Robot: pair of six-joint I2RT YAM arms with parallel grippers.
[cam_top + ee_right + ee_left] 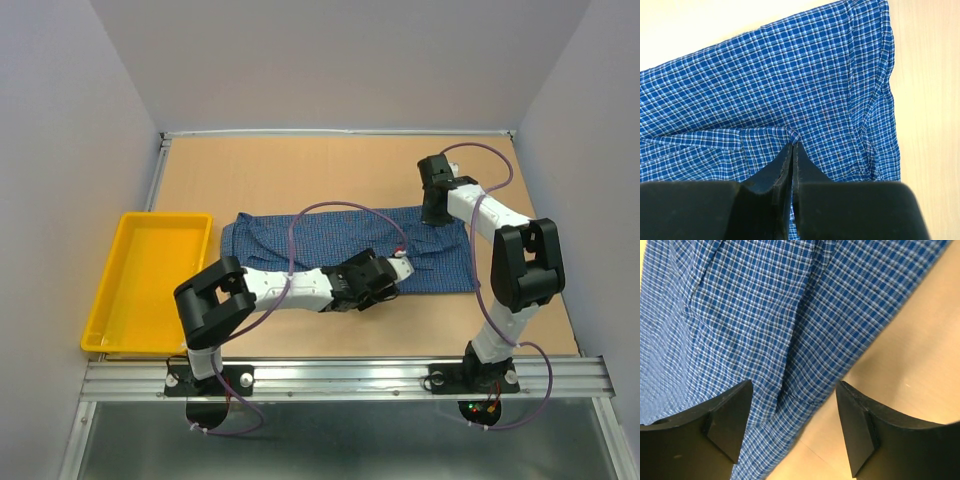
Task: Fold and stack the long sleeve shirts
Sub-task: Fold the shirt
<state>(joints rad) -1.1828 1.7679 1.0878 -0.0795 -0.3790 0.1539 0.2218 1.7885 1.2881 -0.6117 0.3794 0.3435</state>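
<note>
The left gripper (392, 272) is seen from above over the near edge of the blue checked shirt (270, 240), spread on the table (300, 170) beside a yellow tray (150, 217); the right gripper (434, 215) is set at its far edge. At the left wrist, the fingers (725, 415) are held wide apart — nothing is gripped. At the right wrist, the jaws are shut on a pinch of fabric.

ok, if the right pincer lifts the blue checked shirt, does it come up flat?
Probably sags: the shirt is thin cloth, puckered at the shut right pincer. Likely light; the pinched fold would rise first, the rest dragging. Pushed, it should bunch, as its creases suggest.
</note>
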